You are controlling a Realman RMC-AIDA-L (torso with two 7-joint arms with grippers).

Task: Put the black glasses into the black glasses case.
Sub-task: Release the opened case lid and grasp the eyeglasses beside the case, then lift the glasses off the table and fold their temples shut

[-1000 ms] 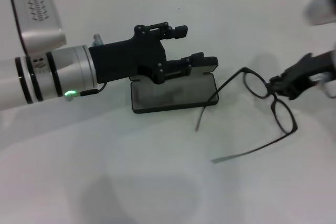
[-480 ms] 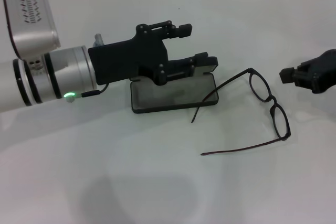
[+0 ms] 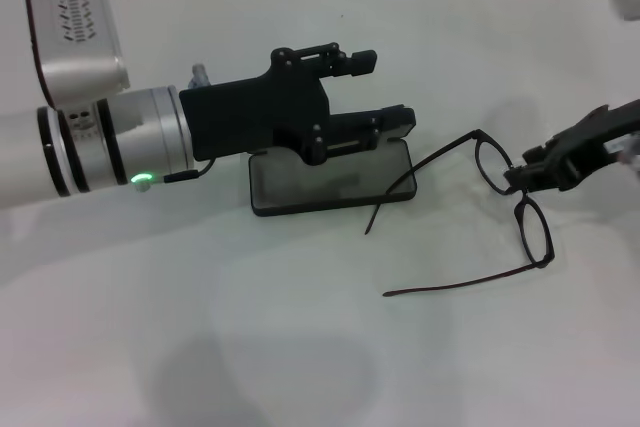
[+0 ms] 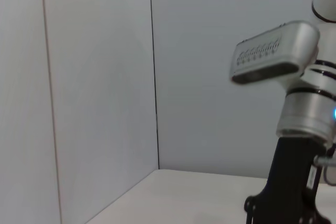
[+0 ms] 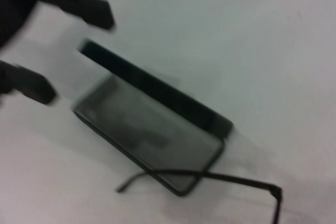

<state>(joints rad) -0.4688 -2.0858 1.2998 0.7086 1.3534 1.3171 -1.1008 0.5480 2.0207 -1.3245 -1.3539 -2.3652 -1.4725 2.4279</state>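
I see the case (image 3: 330, 177) lying open on the white table (image 3: 300, 347), its grey lining facing up and its lid standing up along the far edge. My left gripper (image 3: 385, 92) reaches in from the left and hangs over the case's far edge; its two fingers (image 3: 350, 59) are spread, with one near the lid and the other farther back, and nothing is between them. The glasses (image 3: 500, 202) lie on the table to the right of the case, temples unfolded. One temple runs back toward the case and crosses the case's right front corner, its tip lying just in front of the case; the other temple stretches out to the left across bare table. My right gripper (image 3: 530, 175) comes in from the right edge and sits right at the bridge between the two lenses. I cannot tell from the head view whether its fingers are closed on the frame or only beside it, and the right wrist view does not show them. In that right wrist view I see the case (image 5: 152, 140) with the lid up behind it, one thin temple of the glasses (image 5: 220, 178) crossing its near corner, and the left gripper's dark fingers (image 5: 79, 3) blurred beyond the case. The left wrist view shows only wall panels (image 4: 94, 77), part of the white table and the right arm (image 4: 299, 119).
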